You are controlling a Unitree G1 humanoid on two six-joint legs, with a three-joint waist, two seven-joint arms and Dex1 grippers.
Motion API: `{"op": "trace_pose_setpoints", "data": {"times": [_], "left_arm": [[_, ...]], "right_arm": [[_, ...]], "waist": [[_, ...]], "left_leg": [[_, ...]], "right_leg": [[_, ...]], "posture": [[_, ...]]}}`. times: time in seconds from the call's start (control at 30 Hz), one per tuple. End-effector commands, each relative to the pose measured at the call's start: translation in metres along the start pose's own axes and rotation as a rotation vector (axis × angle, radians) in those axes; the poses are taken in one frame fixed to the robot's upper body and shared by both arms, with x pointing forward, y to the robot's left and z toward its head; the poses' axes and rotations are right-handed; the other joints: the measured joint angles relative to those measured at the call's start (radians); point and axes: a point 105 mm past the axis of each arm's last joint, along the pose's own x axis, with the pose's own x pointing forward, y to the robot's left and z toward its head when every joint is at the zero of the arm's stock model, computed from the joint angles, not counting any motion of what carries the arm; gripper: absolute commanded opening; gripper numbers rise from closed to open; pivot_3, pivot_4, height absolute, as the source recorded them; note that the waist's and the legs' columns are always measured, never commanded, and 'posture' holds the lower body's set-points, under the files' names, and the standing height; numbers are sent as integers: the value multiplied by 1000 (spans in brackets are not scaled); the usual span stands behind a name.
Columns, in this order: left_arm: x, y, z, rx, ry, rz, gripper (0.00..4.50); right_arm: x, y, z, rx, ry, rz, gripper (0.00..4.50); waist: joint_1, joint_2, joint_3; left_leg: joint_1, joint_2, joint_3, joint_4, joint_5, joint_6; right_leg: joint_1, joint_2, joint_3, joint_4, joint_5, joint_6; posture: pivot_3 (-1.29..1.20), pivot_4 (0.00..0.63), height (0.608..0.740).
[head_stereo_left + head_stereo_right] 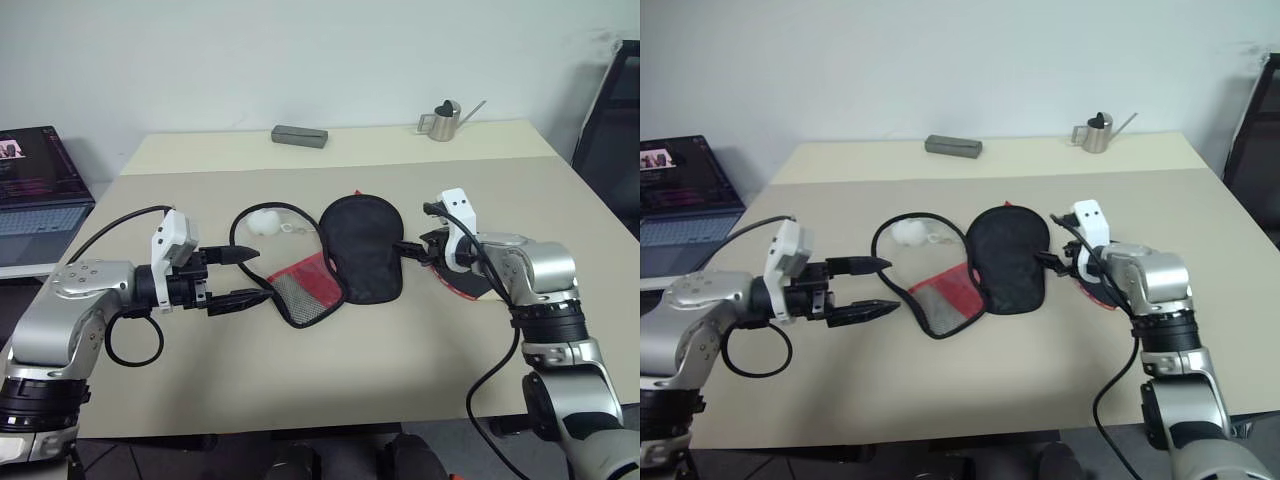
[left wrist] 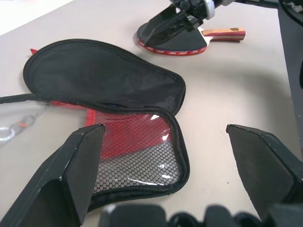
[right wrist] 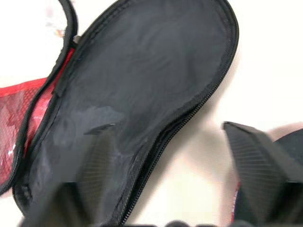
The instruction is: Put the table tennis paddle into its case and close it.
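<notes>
The case [image 1: 362, 248] lies unzipped in the middle of the table, its black fabric half spread flat. Its clear mesh flap with the red panel [image 1: 305, 290] is folded out toward my left arm. A white fluffy ball charm [image 1: 262, 222] lies just behind it. The table tennis paddle [image 2: 185, 42] rests flat on the table to the right of the case, its striped wooden handle [image 2: 227, 33] pointing away from the case. My right gripper [image 1: 412, 252] hovers open over the gap between paddle and case, holding nothing. My left gripper [image 1: 236, 276] is open, level with the mesh flap and short of it.
A grey block [image 1: 300, 135] and a small metal watering can [image 1: 445, 120] stand at the table's far edge. A laptop [image 1: 35, 185] sits on a lower surface at the left, and a black chair [image 1: 612, 110] stands at the right. The case's black zip edging loops around the charm [image 1: 240, 215].
</notes>
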Motion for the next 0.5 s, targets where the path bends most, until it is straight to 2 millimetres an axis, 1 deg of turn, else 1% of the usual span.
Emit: {"op": "trace_pose_setpoints", "data": {"times": [0.03,0.17,0.27,0.37,0.4,0.5], "left_arm": [[-1,-1,10,48,-10,-4,4500],[8,-1,17,63,-17,5,4500],[15,-4,29,65,-58,-8,4500],[24,-15,38,61,-89,-67,4500],[28,-18,39,64,-90,-83,4500],[38,-21,41,75,-89,-112,4500]], "right_arm": [[-24,-1,19,-128,-102,30,4464],[-54,-2,11,-244,-134,111,4464],[-76,-8,5,-242,-153,125,4464],[-96,-22,-4,-235,-171,86,4464],[-102,-26,-11,-222,-152,81,4464],[-117,-37,-21,-214,-145,45,4464]], "waist": [[8,0,0],[15,-1,1],[18,-3,2],[21,-5,3],[22,-5,3],[25,-5,3]], "left_leg": [[0,0,0,0,0,0],[0,0,0,0,0,0],[0,0,0,0,0,0],[0,0,0,0,0,0],[0,0,0,0,0,0],[0,1,0,0,0,0]], "right_leg": [[0,0,0,0,0,0],[1,0,-1,0,0,0],[1,0,-1,0,0,0],[1,0,-1,-1,0,0],[2,0,-1,-1,0,0],[2,0,-1,0,0,0]], "posture": [[0,150,740],[0,150,740],[0,150,740],[0,150,740],[0,150,740],[0,150,740]]}}
